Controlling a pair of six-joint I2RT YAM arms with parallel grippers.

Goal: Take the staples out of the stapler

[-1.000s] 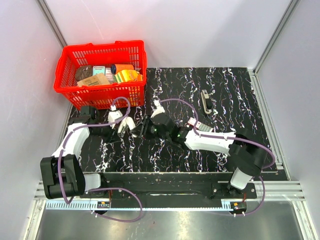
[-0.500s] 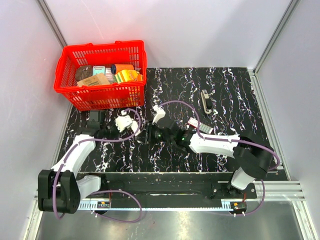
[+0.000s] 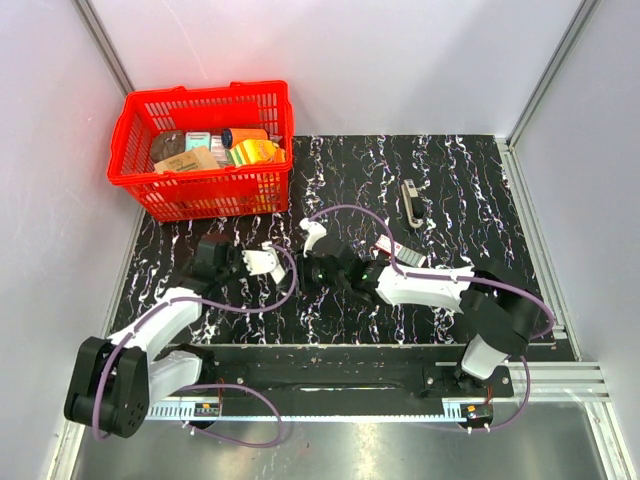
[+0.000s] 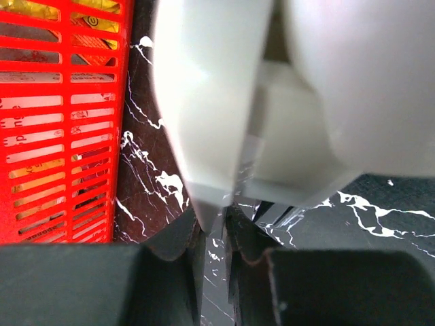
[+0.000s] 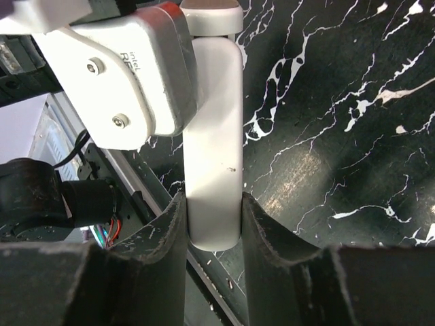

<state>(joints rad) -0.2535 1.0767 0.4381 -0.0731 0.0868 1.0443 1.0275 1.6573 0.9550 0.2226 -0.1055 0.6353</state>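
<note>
The basket point(image 3: 215, 195) is red lattice, the table mat point(image 3: 480, 200) is black with white marble veining, the stapler point(image 3: 410, 203) is white, and the cables point(image 3: 345, 207) are purple (bracket point(image 5: 213, 136): white).

You have two arms in front of you, the left arm point(image 3: 165, 315) and the right arm point(image 3: 425, 285). That makes two grippers, the left gripper point(image 4: 216, 234) and the right gripper point(image 5: 213, 204). Each arm trails one purple cable, so count two. On or above the single black marbled mat point(image 3: 480, 180) you will find one stapler point(image 3: 411, 203), one small red-and-white box point(image 3: 387, 246) and one red basket point(image 3: 205, 185). Inside the basket you can make out at least five packed items, but they overlap too much for a firm count.
</note>
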